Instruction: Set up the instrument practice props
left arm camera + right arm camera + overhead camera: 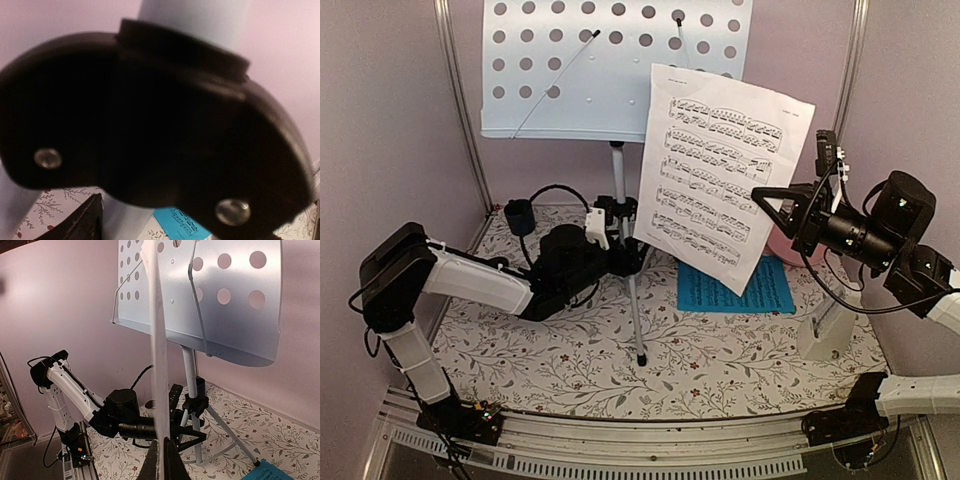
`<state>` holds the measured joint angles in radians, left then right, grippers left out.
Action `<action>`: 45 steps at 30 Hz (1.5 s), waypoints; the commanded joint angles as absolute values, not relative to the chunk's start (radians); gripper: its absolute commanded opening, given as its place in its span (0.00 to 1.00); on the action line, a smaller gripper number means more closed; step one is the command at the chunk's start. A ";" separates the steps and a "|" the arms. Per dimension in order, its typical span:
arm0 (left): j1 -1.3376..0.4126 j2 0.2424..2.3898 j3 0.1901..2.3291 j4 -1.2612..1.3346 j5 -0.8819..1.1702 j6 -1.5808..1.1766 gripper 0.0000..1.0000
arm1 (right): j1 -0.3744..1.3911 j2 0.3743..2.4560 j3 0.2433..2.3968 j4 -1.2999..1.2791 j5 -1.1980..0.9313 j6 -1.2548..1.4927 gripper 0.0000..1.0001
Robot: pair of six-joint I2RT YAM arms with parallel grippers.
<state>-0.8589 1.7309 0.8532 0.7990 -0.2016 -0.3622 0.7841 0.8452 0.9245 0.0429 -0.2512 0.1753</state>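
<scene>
The silver music stand [610, 70] stands at the back on its tripod, its perforated tray [240, 315] bare. My right gripper [761, 197] is shut on the right edge of the white music sheet [720, 175] and holds it upright in the air, in front of the tray's right side. The right wrist view shows this sheet edge-on [159, 340] between that gripper's [164, 450] shut jaws. My left gripper [610, 235] is open, its fingers on either side of the stand's black collar [150, 125]. The blue music sheet [735, 288] lies flat on the table. The white metronome [825, 330] stands to its right.
A pink plate [782, 245] shows partly behind the held sheet. A dark cup [520, 215] stands at the back left near the wall. The stand's tripod legs [638, 330] spread over the flowered tablecloth. Walls close in the left, back and right.
</scene>
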 commanded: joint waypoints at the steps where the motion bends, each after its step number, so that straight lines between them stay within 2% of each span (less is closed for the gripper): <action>1: -0.853 1.768 0.898 0.858 -0.084 -0.362 0.76 | 0.779 0.847 0.950 0.025 -0.296 0.148 0.00; 10: -0.838 1.595 0.765 0.821 -0.127 -0.357 0.83 | 0.780 0.895 1.025 -0.042 -0.410 0.093 0.00; 15: -0.857 1.381 0.620 0.769 -0.168 -0.336 0.82 | 0.780 0.887 1.075 -0.119 -0.472 0.071 0.00; 19: -0.962 1.231 0.587 0.614 -0.191 -0.153 0.77 | 0.780 0.903 1.144 -0.174 -0.529 0.064 0.00; 26: -1.192 1.123 0.770 0.354 -0.237 0.082 0.64 | 0.779 0.975 1.279 -0.177 -0.514 0.095 0.00; 31: -1.320 1.170 0.967 0.273 -0.449 0.236 0.63 | 0.779 1.051 1.394 -0.173 -0.421 0.132 0.00; 36: -1.329 1.183 1.126 0.313 -0.631 0.370 0.62 | 0.778 1.078 1.445 -0.135 -0.304 0.167 0.00; 45: -1.301 1.210 1.298 0.424 -0.789 0.658 0.54 | 0.748 1.100 1.492 -0.134 -0.166 0.187 0.00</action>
<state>-1.3205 1.1885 1.2335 0.3687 -0.6796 0.4946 0.7685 1.0916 1.4631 -0.1551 -0.2642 0.1623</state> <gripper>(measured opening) 0.559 0.006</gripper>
